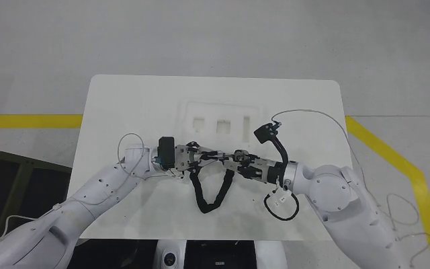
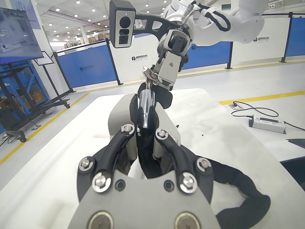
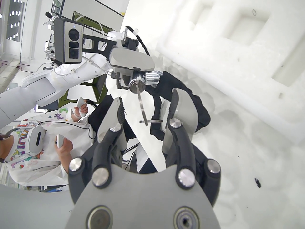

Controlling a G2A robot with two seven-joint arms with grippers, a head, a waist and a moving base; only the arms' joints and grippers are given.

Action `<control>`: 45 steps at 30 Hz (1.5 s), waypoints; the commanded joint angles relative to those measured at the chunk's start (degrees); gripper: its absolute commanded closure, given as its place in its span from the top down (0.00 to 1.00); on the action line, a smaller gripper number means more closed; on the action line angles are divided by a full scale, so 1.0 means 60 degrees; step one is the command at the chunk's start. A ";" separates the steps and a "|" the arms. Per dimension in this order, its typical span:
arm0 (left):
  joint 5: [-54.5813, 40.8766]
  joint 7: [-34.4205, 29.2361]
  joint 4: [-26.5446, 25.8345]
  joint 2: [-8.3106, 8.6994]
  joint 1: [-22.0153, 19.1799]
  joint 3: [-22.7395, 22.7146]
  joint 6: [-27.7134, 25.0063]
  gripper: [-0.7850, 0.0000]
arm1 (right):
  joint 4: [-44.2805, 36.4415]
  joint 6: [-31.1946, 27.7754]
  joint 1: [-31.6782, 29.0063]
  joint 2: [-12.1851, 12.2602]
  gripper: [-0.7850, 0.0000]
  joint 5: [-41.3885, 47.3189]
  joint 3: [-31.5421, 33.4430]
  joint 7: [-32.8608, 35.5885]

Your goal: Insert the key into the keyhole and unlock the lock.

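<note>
Clenched, my left fingers (image 2: 119, 114) hang over the worktop (image 1: 114, 107) gripping the lock (image 2: 146, 106); my right fingers (image 3: 112, 117) stand spread astride the key (image 3: 142, 107), its blade seated in the keyhole (image 3: 136, 85). I'd close them squarely on the key's flat head, then twist about the lock's axis with the left grip firm, so the blade doesn't bend.

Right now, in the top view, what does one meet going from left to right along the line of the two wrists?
Left wrist camera → left gripper → right gripper → right wrist camera.
</note>
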 commanded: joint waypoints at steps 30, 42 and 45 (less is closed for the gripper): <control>-0.0130 -0.0121 0.0014 0.0102 0.0023 0.0092 -0.0121 0.00 | -0.0419 -0.0365 -0.0521 0.0181 0.00 0.0229 0.1162 -0.0039; -0.0110 -0.0164 -0.0193 0.0090 -0.0059 0.0116 -0.0164 0.00 | -0.0280 -0.0400 -0.0298 0.0158 0.00 0.0157 0.0853 0.0034; -0.0121 -0.0159 -0.0203 0.0090 -0.0072 0.0136 -0.0159 0.00 | -0.0252 -0.0412 -0.0224 0.0147 0.00 0.0104 0.0747 0.0038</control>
